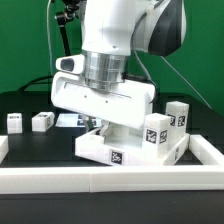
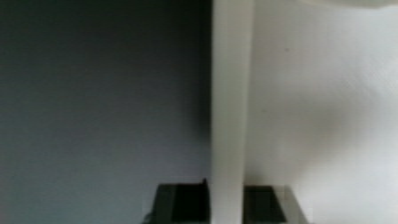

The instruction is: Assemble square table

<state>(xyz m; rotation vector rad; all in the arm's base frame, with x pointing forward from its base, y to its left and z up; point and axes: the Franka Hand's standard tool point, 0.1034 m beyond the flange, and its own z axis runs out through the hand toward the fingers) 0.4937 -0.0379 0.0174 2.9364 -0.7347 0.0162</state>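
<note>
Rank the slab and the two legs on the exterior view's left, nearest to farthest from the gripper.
1. The slab: right under the arm, clamped in the gripper, so it is touching.
2. The inner leg: on the exterior view's left, on the side closer to the arm.
3. The outer leg: farthest out on the exterior view's left, beyond the inner leg.

A: How does the exterior view look?
B: Bright, even light. The arm (image 1: 110, 30) nearly washes out, and the black table (image 1: 22, 100) hides any shadow. Coarse, slightly soft.
A: Wrist view?
B: Slightly soft. The slab rim (image 2: 233, 100) stands between dim grey and glaring white.
</note>
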